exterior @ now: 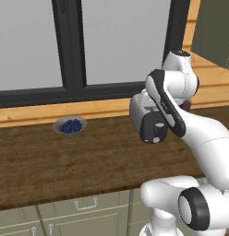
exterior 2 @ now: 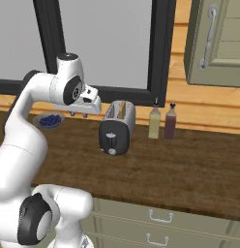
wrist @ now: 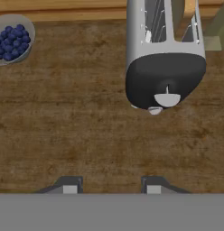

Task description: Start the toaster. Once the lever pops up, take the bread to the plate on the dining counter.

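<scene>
my gripper [wrist: 112, 187] hangs empty, jaws partly apart, above the worktop; the toaster [wrist: 164, 54] sits at one o'clock, lever [wrist: 167, 99] facing me for pressing.

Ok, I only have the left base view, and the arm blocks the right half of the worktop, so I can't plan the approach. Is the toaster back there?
Observer: Yes. The toaster stands on the worktop, with its dark end panel facing the robot.
Operator: Is any bread loaded?
Observer: A tan slice of bread stands in one slot. The other slot looks empty.
Operator: And the gripper?
Observer: The gripper is open and holds nothing. It is short of the lever and not touching it.
</scene>
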Robot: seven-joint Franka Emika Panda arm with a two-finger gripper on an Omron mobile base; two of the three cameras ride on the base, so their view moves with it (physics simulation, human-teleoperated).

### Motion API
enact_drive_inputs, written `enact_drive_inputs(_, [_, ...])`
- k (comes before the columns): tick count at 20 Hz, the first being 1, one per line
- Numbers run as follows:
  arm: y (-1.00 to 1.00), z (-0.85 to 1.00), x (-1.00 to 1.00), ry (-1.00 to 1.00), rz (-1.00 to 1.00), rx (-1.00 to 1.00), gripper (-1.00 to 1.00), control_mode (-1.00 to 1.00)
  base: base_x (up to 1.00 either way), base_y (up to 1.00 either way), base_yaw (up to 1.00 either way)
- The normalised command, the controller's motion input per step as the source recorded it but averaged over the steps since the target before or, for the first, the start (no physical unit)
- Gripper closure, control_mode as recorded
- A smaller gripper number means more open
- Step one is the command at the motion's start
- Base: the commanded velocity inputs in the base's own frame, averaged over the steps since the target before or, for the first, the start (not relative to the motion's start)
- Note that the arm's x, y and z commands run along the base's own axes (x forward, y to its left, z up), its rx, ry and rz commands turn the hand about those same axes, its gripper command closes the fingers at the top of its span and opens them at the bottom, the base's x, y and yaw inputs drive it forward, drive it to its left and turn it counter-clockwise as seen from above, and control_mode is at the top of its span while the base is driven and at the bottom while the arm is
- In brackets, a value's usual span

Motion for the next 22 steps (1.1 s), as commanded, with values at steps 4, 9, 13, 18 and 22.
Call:
enact_drive_inputs(4, [-0.20,-0.07,-0.08,0.00,0.00,0.00,-1.00,-1.00,0.00,0.00,0.00])
enact_drive_inputs(9, [-0.78,-0.15,-0.24,-0.10,0.05,0.04,-1.00,-1.00,0.00,0.00,0.00])
enact_drive_inputs(13, [-0.59,-0.37,0.10,-0.05,0.04,0.00,-1.00,-1.00,0.00,0.00,0.00])
enact_drive_inputs(18, [-0.18,-0.31,0.43,-0.11,0.04,0.00,-1.00,-1.00,0.00,0.00,0.00])
enact_drive_inputs(22, [-0.17,-0.21,0.36,-0.08,0.07,0.00,-1.00,-1.00,0.00,0.00,0.00])
